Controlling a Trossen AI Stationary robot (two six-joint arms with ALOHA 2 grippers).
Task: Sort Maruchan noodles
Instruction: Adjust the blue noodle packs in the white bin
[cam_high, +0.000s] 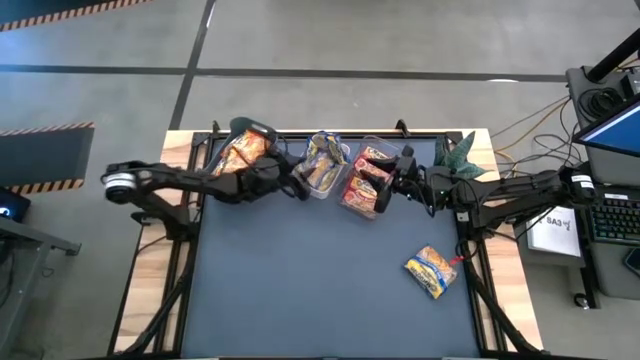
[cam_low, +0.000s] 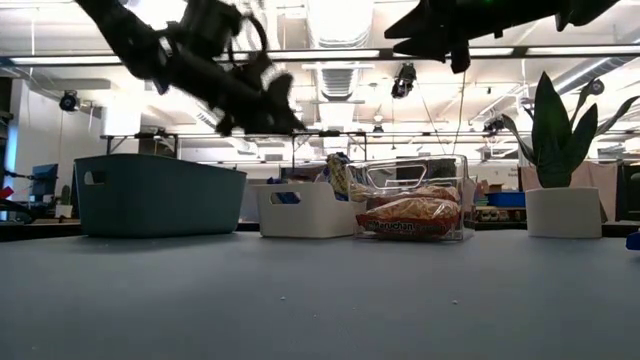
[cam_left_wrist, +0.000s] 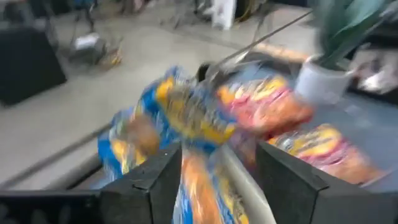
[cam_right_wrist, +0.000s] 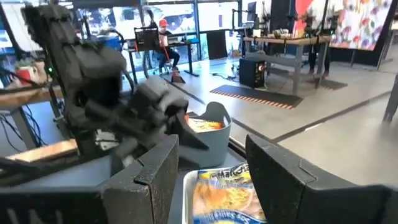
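The Maruchan noodles lie in three bins along the far edge. Orange-red packets fill the grey-green bin (cam_high: 245, 150), blue-and-yellow ones the white bin (cam_high: 325, 165), and red-and-white ones the clear bin (cam_high: 368, 178). One blue-and-yellow packet (cam_high: 432, 270) lies flat on the mat at the near right. My left gripper (cam_high: 298, 185) (cam_left_wrist: 219, 149) hangs open just above the white bin's left rim, with the blue-and-yellow packets (cam_left_wrist: 186, 118) beyond its fingers. My right gripper (cam_high: 388, 190) (cam_right_wrist: 211, 142) hovers open and empty high over the clear bin's right side.
A potted plant (cam_high: 458, 155) in a white pot stands at the far right corner, behind my right arm. The dark mat (cam_high: 320, 290) stretches toward the near edge, and wooden table strips (cam_high: 150, 270) run along both sides.
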